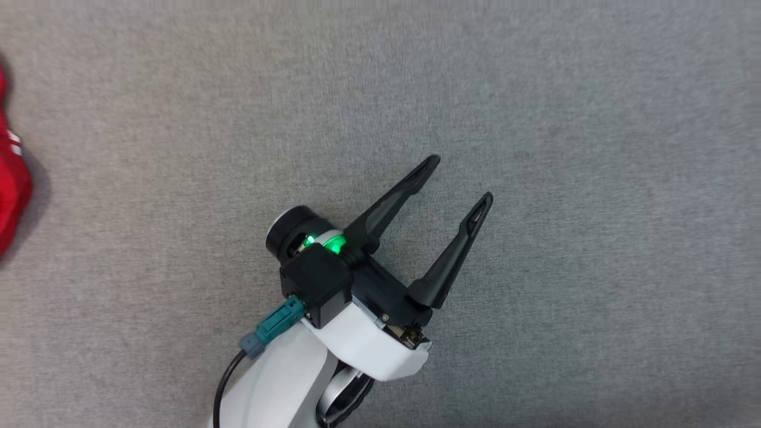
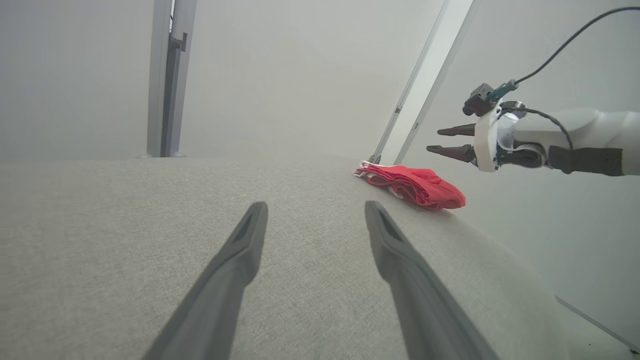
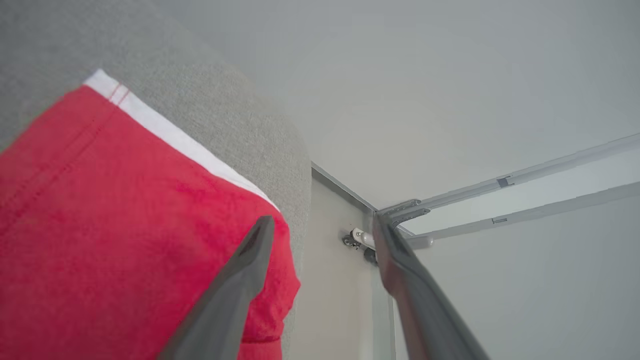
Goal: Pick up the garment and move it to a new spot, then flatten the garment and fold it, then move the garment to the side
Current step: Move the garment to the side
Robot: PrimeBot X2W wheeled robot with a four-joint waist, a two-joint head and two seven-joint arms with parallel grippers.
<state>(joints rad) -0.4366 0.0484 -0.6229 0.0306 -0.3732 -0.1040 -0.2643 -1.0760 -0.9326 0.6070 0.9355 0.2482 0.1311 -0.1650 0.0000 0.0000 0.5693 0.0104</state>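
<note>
Only a sliver of one red garment (image 1: pixel 12 184) reached the head view. It was cut off by the left border, so its shape could not be read there, and that picture was slightly smeared. In the right wrist view another red garment (image 3: pixel 115 225) ran off the left and bottom borders and was soft in focus. One finger of the right gripper (image 3: pixel 324 220) crossed in front of it, and whether that finger touched the cloth could not be told. The left wrist view took in the whole garment (image 2: pixel 415 186), a low, folded stack lying at the far edge of the grey fabric-covered table (image 2: pixel 125 225). There the right gripper (image 2: pixel 434 140) hung above and just beyond it, apart from the cloth. The head view showed the left gripper (image 1: pixel 462 178) from above, over bare table and well apart from either garment, with a green light (image 1: pixel 333 242) glowing at its wrist. Both grippers had their fingers spread wide with nothing between them. Up close, the garment was bright red with rows of stitching and a white band (image 3: pixel 165 130) along one edge, crossed by thin red lines near its end.
</note>
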